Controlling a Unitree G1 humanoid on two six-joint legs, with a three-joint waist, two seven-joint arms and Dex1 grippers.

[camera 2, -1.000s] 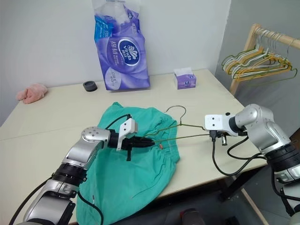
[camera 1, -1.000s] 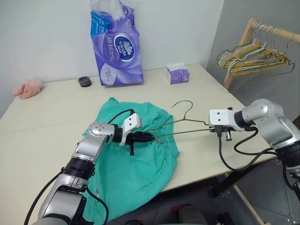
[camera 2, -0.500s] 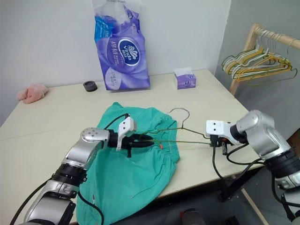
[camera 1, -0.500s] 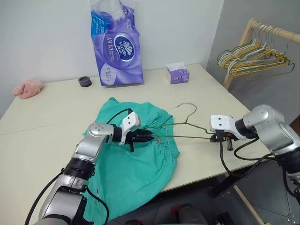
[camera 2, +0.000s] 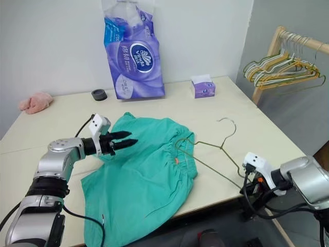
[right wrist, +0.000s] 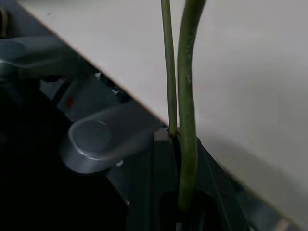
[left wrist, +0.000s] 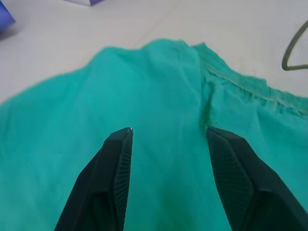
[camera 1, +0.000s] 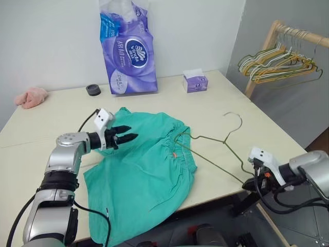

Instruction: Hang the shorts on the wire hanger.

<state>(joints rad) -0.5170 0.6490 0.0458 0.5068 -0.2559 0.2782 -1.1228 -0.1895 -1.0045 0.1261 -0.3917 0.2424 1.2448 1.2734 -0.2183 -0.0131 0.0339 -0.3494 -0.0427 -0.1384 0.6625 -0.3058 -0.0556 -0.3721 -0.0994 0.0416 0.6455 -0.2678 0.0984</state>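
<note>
The teal-green soft fabric shorts (camera 1: 146,170) lie spread on the pale beige table (camera 1: 51,128), with the gathered elastic waistband turned to the robot's right and one leg hanging over the near edge of the table. The thin olive-brown wire hanger (camera 1: 213,149) is held a little above the table at the right of the shorts. One corner of it touches the waistband or goes a little under it; I cannot tell which. Its hook points toward the far right side of the table.

The left gripper (camera 1: 125,135) is above the far left part of the shorts, near the upper edge of the fabric. Its two black fingers (left wrist: 115,178) are apart and released, with only green fabric visible between them, and they do not pinch anything. In the left wrist view the cloth lies below and in front of the fingers.

The right gripper (camera 1: 250,183) is at the near right edge of the table, well apart from the shorts. It is clenched on the near corner of the wire hanger; in the right wrist view two wires (right wrist: 182,86) of the hanger go up from between its fingers.

On the far side of the table stand a tall purple plastic pack of tissue paper (camera 1: 127,49), a small purple tissue box (camera 1: 195,81) and a small black round cap (camera 1: 93,89). A small pink cloth (camera 1: 31,96) lies at the far left.
</note>
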